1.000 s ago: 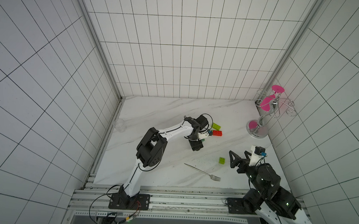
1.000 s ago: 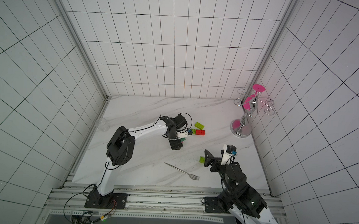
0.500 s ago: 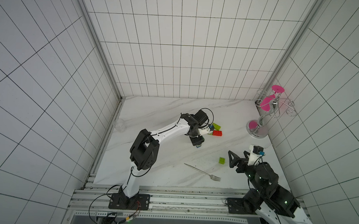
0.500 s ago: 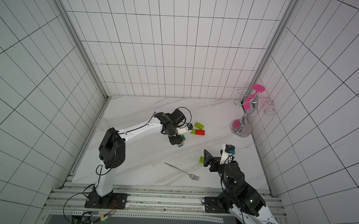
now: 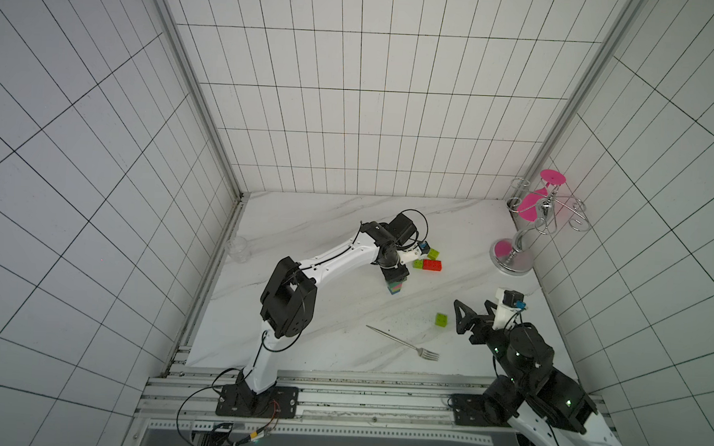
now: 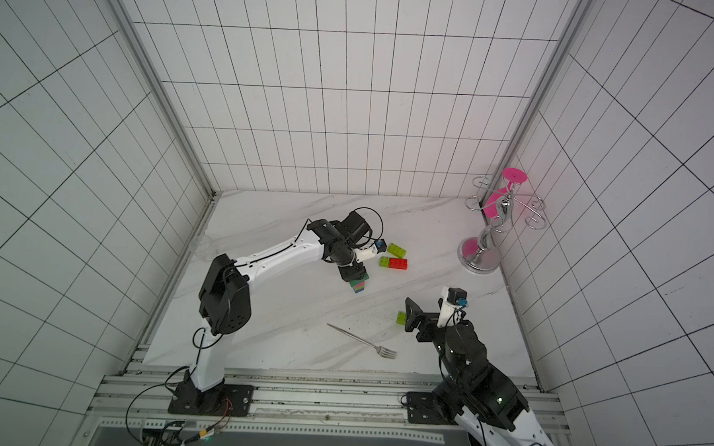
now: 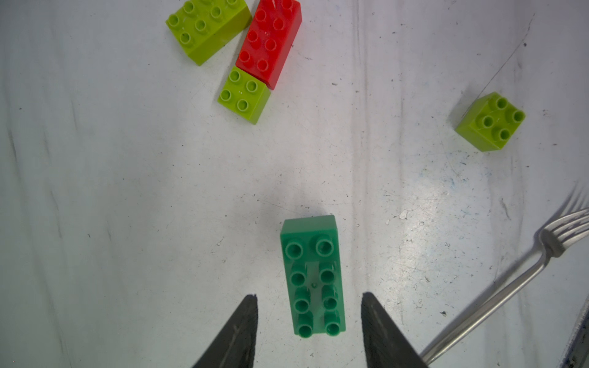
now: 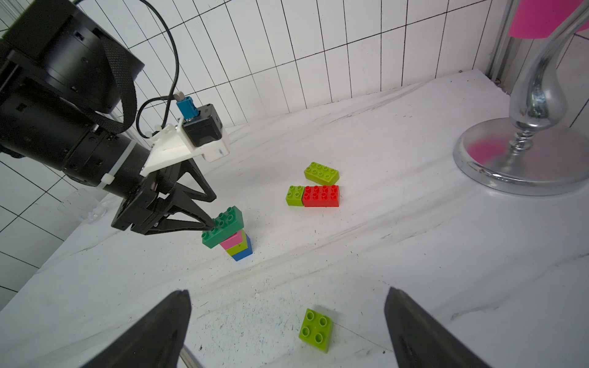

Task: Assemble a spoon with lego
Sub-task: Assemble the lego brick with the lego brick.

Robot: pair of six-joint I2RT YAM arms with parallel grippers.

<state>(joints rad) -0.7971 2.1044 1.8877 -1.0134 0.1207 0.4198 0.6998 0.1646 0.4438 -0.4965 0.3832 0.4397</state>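
Left wrist view: left hand [image 7: 309, 296] stands partly open astride the dark green brick [image 7: 314, 277], a gap either side, gripping nothing. That brick tops the half-built spoon [image 8: 237, 243] at the centre of the tabletop [image 5: 326, 231]. Red and lime lego [image 5: 432, 265] lies at its two o'clock; a clear cup [image 5: 238, 250] at nine, contents unclear. Right hand [image 8: 287, 291] gapes wide, empty.

Pose — left arm [image 5: 337, 257] extended, left tool [image 7: 308, 294] pointing down, jaws partly apart; right arm [image 5: 523, 355] folded low, right tool [image 8: 287, 290] spread wide.
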